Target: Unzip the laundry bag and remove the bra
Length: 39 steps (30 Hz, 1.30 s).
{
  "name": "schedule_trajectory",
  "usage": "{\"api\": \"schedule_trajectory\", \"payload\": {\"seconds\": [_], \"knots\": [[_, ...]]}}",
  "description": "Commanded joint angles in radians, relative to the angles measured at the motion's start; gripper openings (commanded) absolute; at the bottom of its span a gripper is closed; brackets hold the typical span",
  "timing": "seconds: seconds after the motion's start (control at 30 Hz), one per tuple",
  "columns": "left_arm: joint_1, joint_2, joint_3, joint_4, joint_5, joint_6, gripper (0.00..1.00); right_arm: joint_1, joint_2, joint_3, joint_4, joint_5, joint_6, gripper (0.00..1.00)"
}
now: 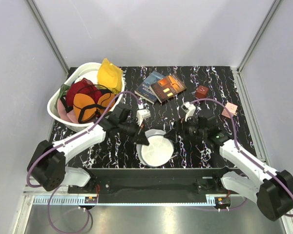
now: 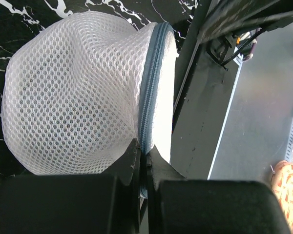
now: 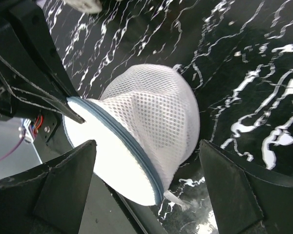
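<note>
The laundry bag [image 1: 157,150], a white mesh dome with a flat white disc end and a blue-grey zip seam, is held with its disc end facing up at the table's front edge. My left gripper [image 1: 143,140] is shut on the zip seam at the bag's left rim; the left wrist view shows its jaws [image 2: 145,151] pinching the seam beside the mesh [image 2: 78,97]. My right gripper [image 1: 173,135] is open just right of the bag. In the right wrist view it [image 3: 146,144] straddles the bag [image 3: 151,109] without touching. A white pull tab [image 3: 173,199] hangs at the seam. The black bra is not in view.
A white slotted basket [image 1: 58,105] at the back left holds a yellow cap, red cloth and an orange-cupped bra. Two books [image 1: 161,87], a brown cube [image 1: 201,91] and a pink block [image 1: 230,109] lie at the back right. The table's front rail [image 2: 200,112] runs right beside the bag.
</note>
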Motion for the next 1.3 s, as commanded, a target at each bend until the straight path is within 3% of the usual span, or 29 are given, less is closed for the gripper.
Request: {"api": "schedule_trajectory", "payload": {"seconds": [0.0,0.17,0.23,0.27,0.3,0.4,0.47,0.5,0.6,0.63,0.83,0.9,1.07,1.27], "knots": [[-0.004,0.01,0.05,-0.001,0.054,0.029,0.03,0.054,0.038,-0.019,0.122,0.004,-0.004,0.93],[-0.006,0.007,0.054,-0.002,0.037,0.023,0.05,0.109,0.064,-0.062,0.16,0.019,0.019,0.89],[-0.007,0.006,0.059,-0.002,0.014,0.018,0.14,0.118,0.069,-0.078,0.177,0.024,0.034,0.85],[-0.009,0.004,0.057,-0.002,0.006,0.012,0.2,0.123,0.069,-0.079,0.177,0.028,0.036,0.74],[-0.012,0.003,0.059,-0.002,-0.012,0.01,0.37,0.132,0.067,-0.081,0.175,0.033,0.037,0.67],[-0.018,-0.014,0.054,0.001,-0.057,0.0,0.62,0.141,0.07,-0.078,0.166,0.025,0.04,0.4],[-0.019,-0.026,0.053,0.01,-0.086,-0.017,0.7,0.145,0.07,-0.079,0.168,0.024,0.053,0.29],[-0.021,-0.034,0.047,0.013,-0.116,-0.023,0.74,0.148,0.075,-0.081,0.171,0.024,0.057,0.16],[-0.021,-0.071,0.03,0.027,-0.17,-0.051,0.85,0.151,0.076,-0.084,0.175,0.045,0.079,0.0],[-0.022,-0.094,0.025,0.036,-0.188,-0.062,0.88,0.151,0.076,-0.085,0.174,0.057,0.097,0.0],[-0.024,-0.189,-0.056,0.047,-0.437,-0.184,0.93,0.151,0.073,-0.076,0.183,0.189,0.232,0.0],[-0.025,-0.23,-0.106,0.054,-0.497,-0.25,0.89,0.151,0.076,-0.073,0.183,0.246,0.269,0.0],[-0.025,-0.339,-0.235,0.123,-0.543,-0.394,0.82,0.149,0.105,-0.071,0.214,0.306,0.356,0.0],[-0.029,-0.379,-0.415,0.386,-0.514,-0.6,0.75,0.151,0.135,-0.091,0.277,0.315,0.428,0.0]]}}
